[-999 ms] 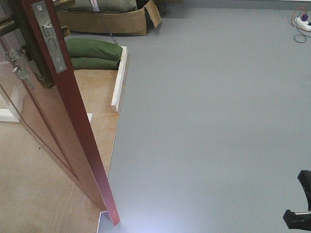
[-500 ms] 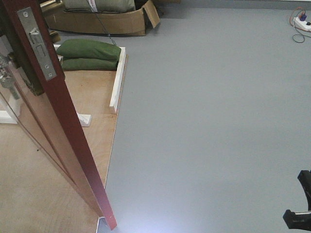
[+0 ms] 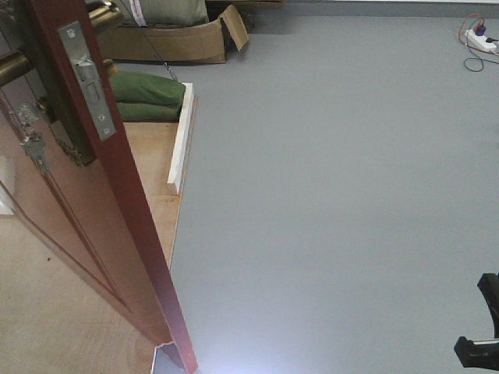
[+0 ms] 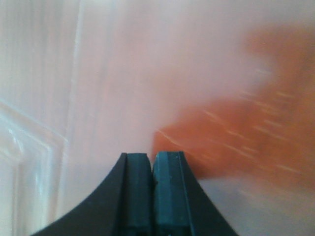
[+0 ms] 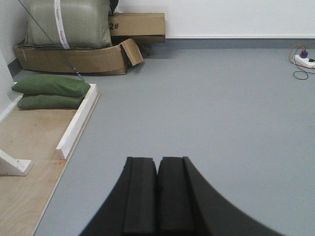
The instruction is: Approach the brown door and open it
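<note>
With both the left fingers [image 4: 153,196] and right fingers [image 5: 157,196] clenched on nothing, the glossy reddish-brown wooden door [image 3: 117,179], standing ajar and ungripped, could swing back toward the robot.

The left gripper [image 4: 153,196] has two matte black, flat-faced fingers [image 4: 137,191] flaring outward into curved shoulders. The right gripper [image 5: 158,196] shows the same black, smooth build. A black angular piece [image 3: 482,327], probably part of an arm, shows at the front view's corner.
</note>
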`<state>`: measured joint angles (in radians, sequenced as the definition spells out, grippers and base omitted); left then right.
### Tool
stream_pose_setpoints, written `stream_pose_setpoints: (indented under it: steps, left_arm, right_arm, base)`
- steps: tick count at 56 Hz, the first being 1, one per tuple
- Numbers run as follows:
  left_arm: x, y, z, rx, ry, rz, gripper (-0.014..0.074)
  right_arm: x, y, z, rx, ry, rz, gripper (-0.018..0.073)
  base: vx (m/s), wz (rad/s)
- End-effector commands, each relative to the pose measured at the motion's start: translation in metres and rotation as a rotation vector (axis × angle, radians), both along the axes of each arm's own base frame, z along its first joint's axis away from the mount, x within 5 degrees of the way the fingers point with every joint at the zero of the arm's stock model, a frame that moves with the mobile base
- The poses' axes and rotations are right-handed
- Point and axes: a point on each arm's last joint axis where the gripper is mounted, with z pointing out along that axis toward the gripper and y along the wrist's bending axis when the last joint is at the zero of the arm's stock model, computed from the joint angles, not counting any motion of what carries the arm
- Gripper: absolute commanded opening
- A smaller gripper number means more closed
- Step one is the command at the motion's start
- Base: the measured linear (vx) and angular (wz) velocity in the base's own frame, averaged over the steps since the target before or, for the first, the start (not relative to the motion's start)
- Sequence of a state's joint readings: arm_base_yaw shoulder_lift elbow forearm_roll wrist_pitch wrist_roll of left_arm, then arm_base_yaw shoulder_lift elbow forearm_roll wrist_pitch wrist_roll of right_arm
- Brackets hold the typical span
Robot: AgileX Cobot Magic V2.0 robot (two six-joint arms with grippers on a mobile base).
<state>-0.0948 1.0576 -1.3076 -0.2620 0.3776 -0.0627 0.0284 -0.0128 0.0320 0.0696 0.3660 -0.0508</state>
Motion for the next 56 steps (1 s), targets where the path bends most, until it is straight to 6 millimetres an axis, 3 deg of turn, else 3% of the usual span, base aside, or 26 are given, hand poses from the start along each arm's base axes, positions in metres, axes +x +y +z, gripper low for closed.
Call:
stream_pose_setpoints:
  steps: [1, 56]
  left_arm:
    - [-0.0049, 0.0007, 0.0173, -0.038, -0.110, 0.009, -0.0006]
    - [-0.0049, 0.0007, 0.0173, -0.038, -0.110, 0.009, -0.0006]
  right_arm:
    - [0.0016, -0.0006, 0.0054, -0.007, -0.077, -0.005, 0.0000]
    - [0.0016, -0.0006, 0.0054, -0.007, -0.077, -0.005, 0.0000]
  base:
    - [0.17, -0.05]
    - [0.19, -0.08]
